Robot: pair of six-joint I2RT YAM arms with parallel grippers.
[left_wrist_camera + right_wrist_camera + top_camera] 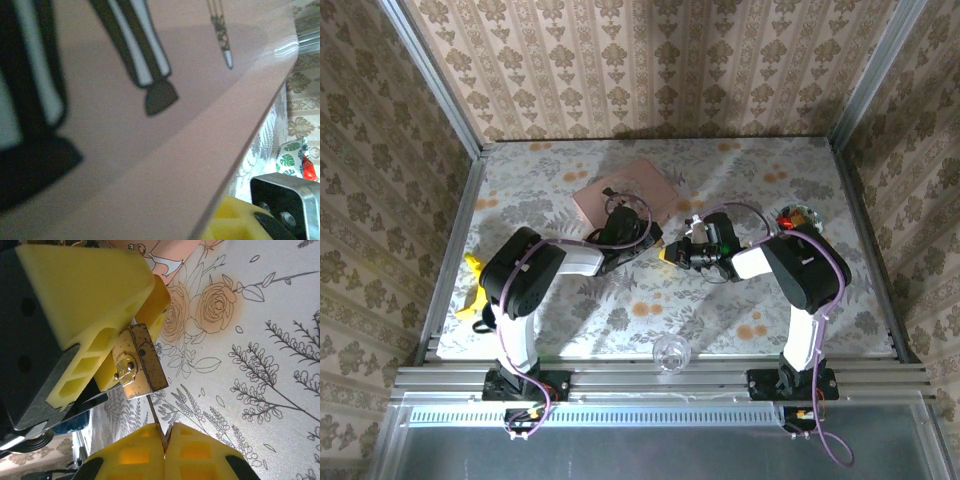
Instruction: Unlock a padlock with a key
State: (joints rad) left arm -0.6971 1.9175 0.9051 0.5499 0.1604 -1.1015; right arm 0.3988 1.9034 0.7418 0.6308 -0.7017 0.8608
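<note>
The stiff brass padlock point(137, 362) (light, likely slick) sat clamped by its body in the left gripper point(140, 325), at eleven o'clock from the right gripper point(165, 450), which pinched the thin key point(156, 422).

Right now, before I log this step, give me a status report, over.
Left gripper shut on padlock. Right gripper shut on key, blade tip at padlock's bottom edge. Pink box close by, not between them.
</note>
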